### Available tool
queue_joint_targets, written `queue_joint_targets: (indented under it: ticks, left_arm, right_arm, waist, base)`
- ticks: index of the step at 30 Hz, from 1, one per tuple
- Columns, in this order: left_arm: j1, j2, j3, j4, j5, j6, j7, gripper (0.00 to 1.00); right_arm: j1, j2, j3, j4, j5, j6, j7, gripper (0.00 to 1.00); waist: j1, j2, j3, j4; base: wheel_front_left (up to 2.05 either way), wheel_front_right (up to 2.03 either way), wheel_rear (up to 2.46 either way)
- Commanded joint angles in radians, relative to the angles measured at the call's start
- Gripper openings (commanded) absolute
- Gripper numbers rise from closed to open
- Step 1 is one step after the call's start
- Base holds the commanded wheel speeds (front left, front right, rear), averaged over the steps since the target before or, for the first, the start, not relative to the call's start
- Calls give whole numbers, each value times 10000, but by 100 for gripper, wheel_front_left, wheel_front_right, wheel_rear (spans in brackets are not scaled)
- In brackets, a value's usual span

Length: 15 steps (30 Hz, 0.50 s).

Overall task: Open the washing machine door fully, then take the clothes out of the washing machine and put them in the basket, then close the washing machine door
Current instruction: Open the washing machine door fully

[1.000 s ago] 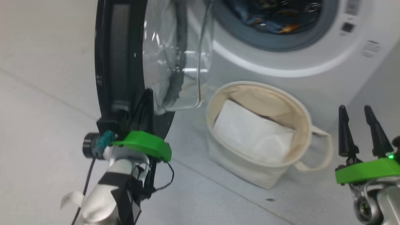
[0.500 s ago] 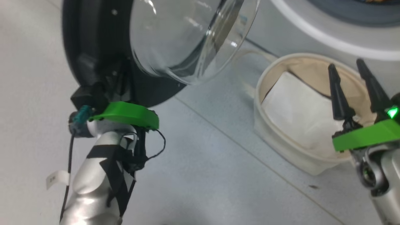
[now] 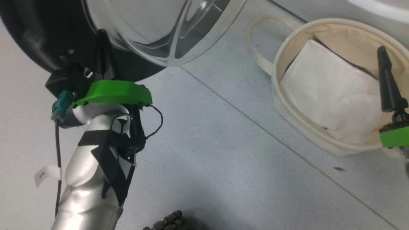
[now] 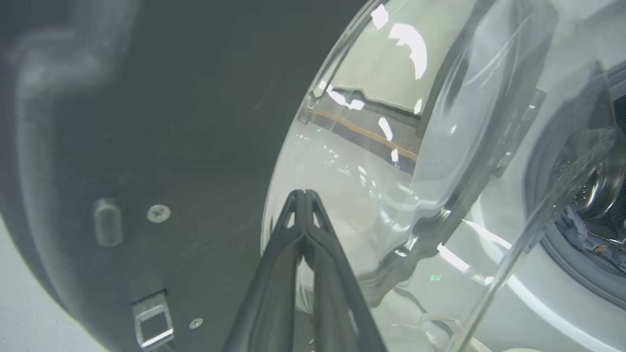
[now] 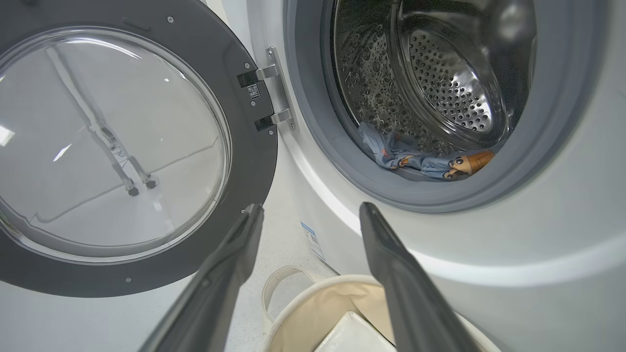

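Left tool was pinched closed, empty, beside the open door; right tool gaped wide, empty. One garment lay part-hidden in the drum; one basket, cut off.

Folded white sheet, grey speckled floor, diagonal floor seam

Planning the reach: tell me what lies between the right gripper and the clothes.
In the right wrist view, the white front of the washing machine and its grey gasket lie between the open right gripper and the clothes.
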<state>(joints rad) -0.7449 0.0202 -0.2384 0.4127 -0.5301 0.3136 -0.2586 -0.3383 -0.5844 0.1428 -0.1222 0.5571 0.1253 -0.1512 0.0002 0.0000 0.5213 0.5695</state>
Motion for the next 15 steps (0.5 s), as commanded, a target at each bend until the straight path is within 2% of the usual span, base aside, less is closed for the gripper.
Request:
queue_joint_targets:
  ticks: [1, 5, 15]
  left_arm:
    - [-334, 304, 285, -336, -19, 33, -30, 0]
    - [-379, 302, 516, -354, -171, 195, -31, 0]
    - [-752, 301, 1433, 213, -274, 56, -31, 0]
  right_arm:
    - [235, -235, 65, -411, 53, 54, -37, 100]
    - [422, -419, -94, -606, 164, 54, -23, 100]
    - [526, -532, -183, -880, 184, 54, 139, 100]
  waist:
    - [-2, 0, 125, 3]
    - [-2, 0, 256, 12]
    - [-2, 0, 409, 12]
  base:
    - [-3, -3, -3]
    - [-1, -1, -1]
    - [0, 0, 0]
